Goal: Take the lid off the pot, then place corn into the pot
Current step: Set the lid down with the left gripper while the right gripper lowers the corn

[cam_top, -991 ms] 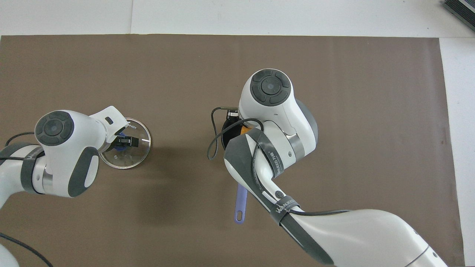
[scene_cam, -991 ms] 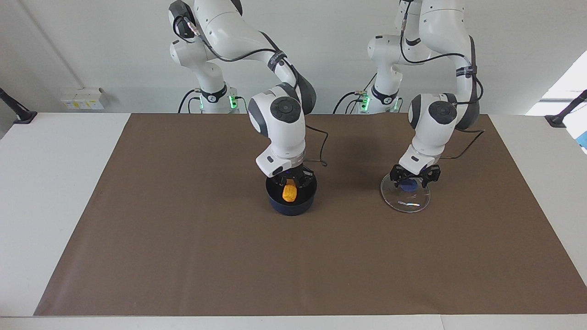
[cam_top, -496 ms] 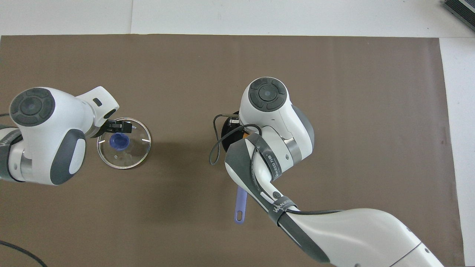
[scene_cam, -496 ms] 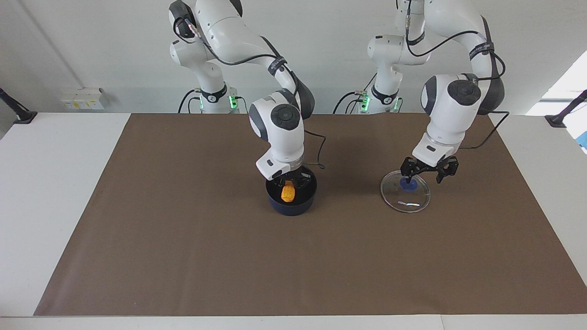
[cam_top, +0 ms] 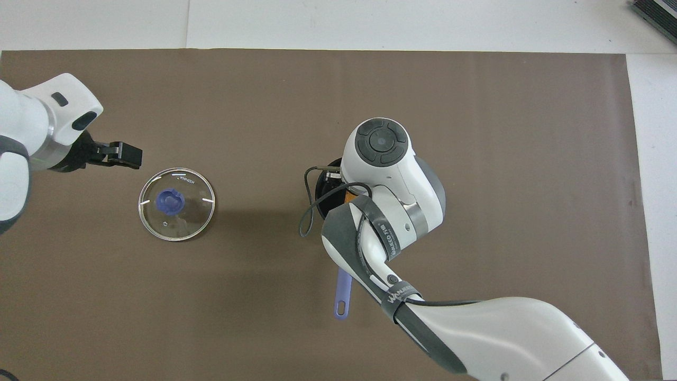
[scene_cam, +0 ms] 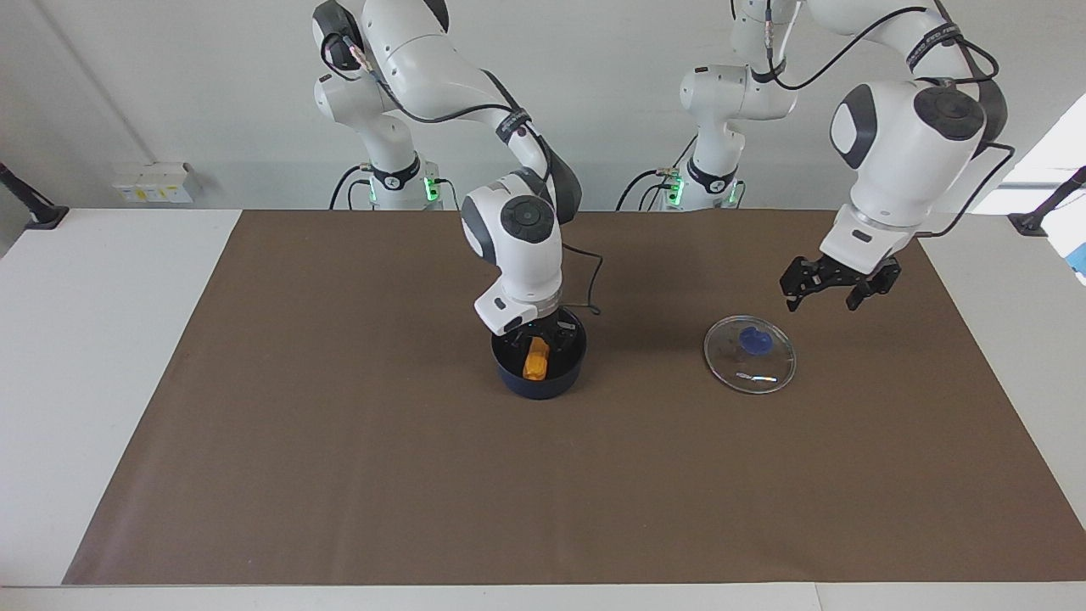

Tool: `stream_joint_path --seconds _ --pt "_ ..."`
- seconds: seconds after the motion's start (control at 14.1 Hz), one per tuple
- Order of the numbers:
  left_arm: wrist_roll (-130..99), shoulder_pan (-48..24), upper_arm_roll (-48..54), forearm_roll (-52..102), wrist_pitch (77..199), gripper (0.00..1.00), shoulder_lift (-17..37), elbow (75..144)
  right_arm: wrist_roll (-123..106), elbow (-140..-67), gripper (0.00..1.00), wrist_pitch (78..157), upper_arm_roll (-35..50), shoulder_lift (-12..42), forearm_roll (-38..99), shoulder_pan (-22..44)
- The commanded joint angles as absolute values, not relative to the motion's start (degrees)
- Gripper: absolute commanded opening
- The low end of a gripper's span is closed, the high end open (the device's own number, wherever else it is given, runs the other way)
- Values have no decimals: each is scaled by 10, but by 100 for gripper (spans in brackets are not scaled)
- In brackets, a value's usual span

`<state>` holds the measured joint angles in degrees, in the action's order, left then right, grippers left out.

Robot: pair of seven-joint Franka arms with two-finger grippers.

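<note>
A: Where does the corn cob (scene_cam: 535, 357) lie from the right tool (scene_cam: 536, 338)?

B: Straight below it, inside the saucepan (scene_cam: 540, 382). The tool sits low in the pot's mouth, right over the cob. Its fingers have let go of the cob. My guess is the next move is a plain lift straight up.

A: The cob's long axis?

B: It runs roughly toward and away from the robots, tilted a little. The pot's long handle (cam_top: 342, 292) points toward the robots.

A: And the other arm?

B: The left tool (scene_cam: 836, 288) hangs spread and empty, in the air above the brown mat (scene_cam: 339, 475) near the glass lid (scene_cam: 750, 355), which lies flat toward the left arm's end of the table (scene_cam: 102, 339).

A: Materials?

B: Bumpy yellow-orange cob, tapered; navy pot with a black inside; clear disc, metal rim, blue knob (scene_cam: 753, 340).
</note>
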<state>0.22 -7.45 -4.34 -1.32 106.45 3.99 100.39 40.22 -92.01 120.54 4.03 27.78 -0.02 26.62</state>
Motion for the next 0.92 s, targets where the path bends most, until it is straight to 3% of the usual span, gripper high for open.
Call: stream_joint_path --seconds 0.0,0.35,0.5,0.85 --pt "22 -52 -40 -3 1016 100 30 976 415 -934 100 1225 43 269 10 264" --pt "18 -54 -31 -3 909 100 27 897 421 -917 100 1213 40 261 -2 263" --pt "23 -57 -35 -3 903 100 -4 912 419 -916 100 1206 33 236 1 256" --pt "19 -53 -35 -3 888 100 -12 918 376 -908 100 1145 28 176 -1 179"
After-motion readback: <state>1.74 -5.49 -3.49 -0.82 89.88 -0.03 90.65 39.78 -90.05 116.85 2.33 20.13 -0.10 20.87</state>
